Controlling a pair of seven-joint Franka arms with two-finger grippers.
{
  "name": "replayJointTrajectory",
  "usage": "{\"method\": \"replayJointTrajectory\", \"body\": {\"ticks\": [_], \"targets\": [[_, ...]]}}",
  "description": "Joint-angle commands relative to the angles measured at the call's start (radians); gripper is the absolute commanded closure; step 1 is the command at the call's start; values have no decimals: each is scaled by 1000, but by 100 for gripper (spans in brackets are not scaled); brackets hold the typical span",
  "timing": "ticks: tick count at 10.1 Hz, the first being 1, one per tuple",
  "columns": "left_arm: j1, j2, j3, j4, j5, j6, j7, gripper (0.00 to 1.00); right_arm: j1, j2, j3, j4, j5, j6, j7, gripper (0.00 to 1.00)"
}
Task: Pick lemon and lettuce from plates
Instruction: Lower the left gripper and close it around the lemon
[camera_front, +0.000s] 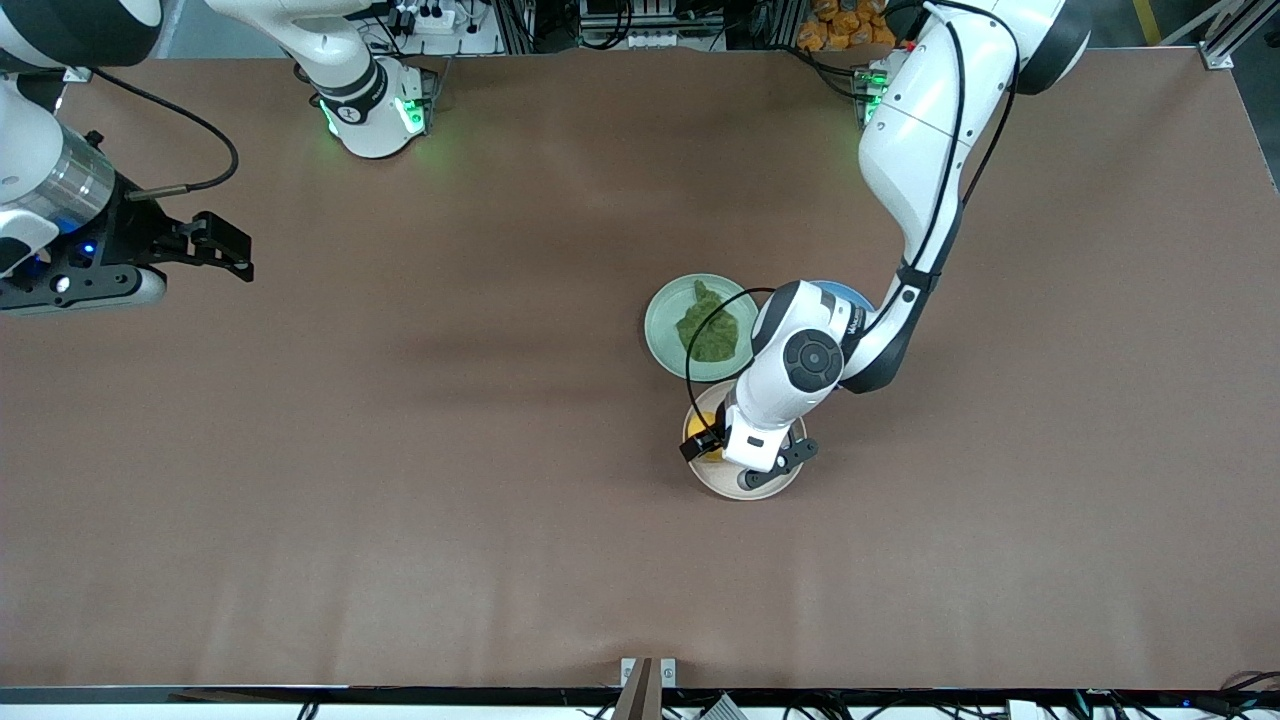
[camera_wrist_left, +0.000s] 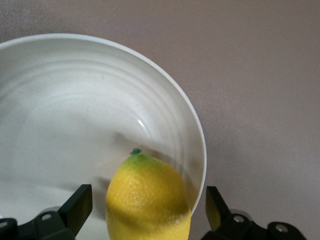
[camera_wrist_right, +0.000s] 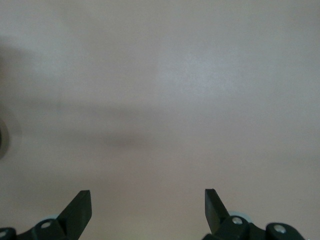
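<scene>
The left gripper (camera_wrist_left: 145, 212) hangs low over the beige plate (camera_front: 770, 487) near the middle of the surface, its fingers (camera_wrist_left: 77, 205) spread apart either side of the lemon (camera_wrist_left: 148, 197), not yet touching. The lemon looks light, firm and smooth-skinned, likely to roll, so a grip across its widest middle seems best. The lettuce (camera_front: 712, 328), limp and soft, lies on the mint plate (camera_front: 662, 330) toward the robots' edge, while the right gripper (camera_wrist_right: 145, 212) waits with fingers apart over the right arm's end.

1. My left gripper (camera_wrist_left: 145, 210) stands spread around the lemon (camera_wrist_left: 148, 197); gaps show beside both fingers.
2. The beige plate's rim (camera_wrist_left: 197, 135) rises just inside one finger.
3. Bare table (camera_wrist_right: 160, 100) lies under my right gripper (camera_wrist_right: 147, 210).
</scene>
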Motion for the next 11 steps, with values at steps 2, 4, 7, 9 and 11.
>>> {"method": "replayJointTrajectory", "body": {"ticks": [2, 4, 7, 9, 11], "targets": [[-23, 17, 15, 23, -6, 38, -24, 79, -5, -6, 3, 6, 14, 6, 3, 0], [-27, 16, 15, 20, -5, 37, -51, 99, -6, -8, 7, 12, 12, -8, 3, 0], [-17, -8, 15, 20, -6, 35, -50, 99, -6, -11, 10, 14, 14, -16, 3, 0], [13, -38, 17, 20, -3, 31, -47, 99, -8, -12, 10, 15, 14, -16, 3, 0], [29, -68, 17, 16, -3, -3, -44, 100, -5, -12, 10, 15, 14, -10, 4, 0]]}}
